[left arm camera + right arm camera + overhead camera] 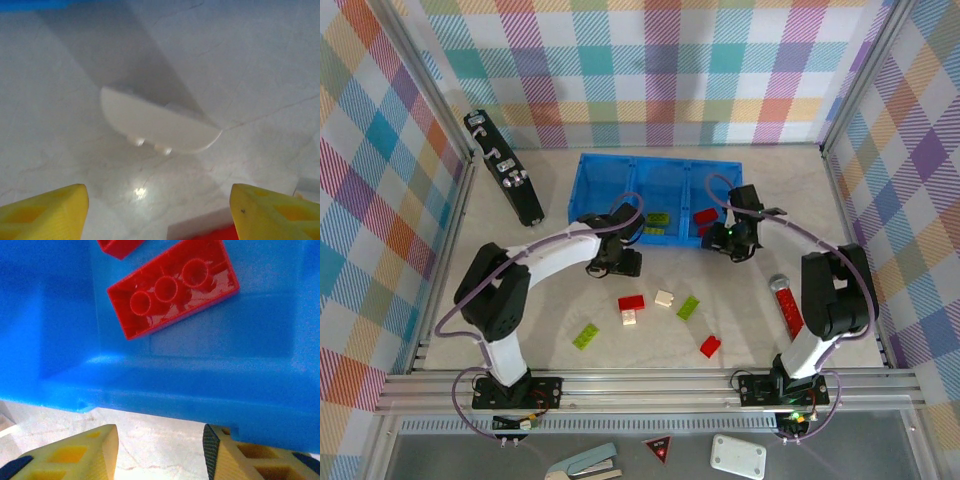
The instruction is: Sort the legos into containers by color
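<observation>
Left gripper (157, 202) — fingers held apart, nothing clamped; right gripper (159, 442) likewise, at the near wall of the blue tray (610, 185). Counted in tray: two red bricks (172, 287), two green bricks (657, 220). Loose bricks (664, 298) counted on table (750, 300) — two red, two green, three cream.

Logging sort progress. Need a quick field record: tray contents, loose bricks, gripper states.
tray: two green bricks in middle compartment; two red bricks in right compartment
loose bricks: two red, two green, three cream on the table
left gripper: open, empty, cream brick ahead of it
right gripper: open, empty, at tray's near wall
</observation>
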Robot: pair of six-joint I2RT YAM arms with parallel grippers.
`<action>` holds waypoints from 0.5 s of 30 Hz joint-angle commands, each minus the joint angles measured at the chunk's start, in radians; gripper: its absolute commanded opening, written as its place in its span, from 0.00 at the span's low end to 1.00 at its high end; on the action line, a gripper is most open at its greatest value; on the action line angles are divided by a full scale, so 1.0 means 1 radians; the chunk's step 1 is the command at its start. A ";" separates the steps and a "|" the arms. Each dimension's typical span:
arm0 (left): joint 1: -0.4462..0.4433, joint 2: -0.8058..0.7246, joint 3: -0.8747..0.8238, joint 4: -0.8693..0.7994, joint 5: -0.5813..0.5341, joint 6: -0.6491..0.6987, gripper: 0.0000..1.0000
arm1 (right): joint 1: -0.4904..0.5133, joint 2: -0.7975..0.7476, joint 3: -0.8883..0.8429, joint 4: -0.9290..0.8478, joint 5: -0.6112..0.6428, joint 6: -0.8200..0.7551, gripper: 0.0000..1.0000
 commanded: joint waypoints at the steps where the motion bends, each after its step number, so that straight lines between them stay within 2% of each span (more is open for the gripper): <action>1: -0.018 0.051 0.074 -0.020 -0.040 0.030 0.77 | -0.027 0.021 0.047 0.013 0.019 -0.039 0.49; 7: -0.021 0.130 0.139 -0.053 -0.073 0.077 0.81 | -0.052 0.046 0.083 0.001 0.026 -0.058 0.49; 15: -0.010 0.173 0.146 -0.046 -0.073 0.125 0.83 | -0.059 0.051 0.117 -0.037 0.032 -0.077 0.48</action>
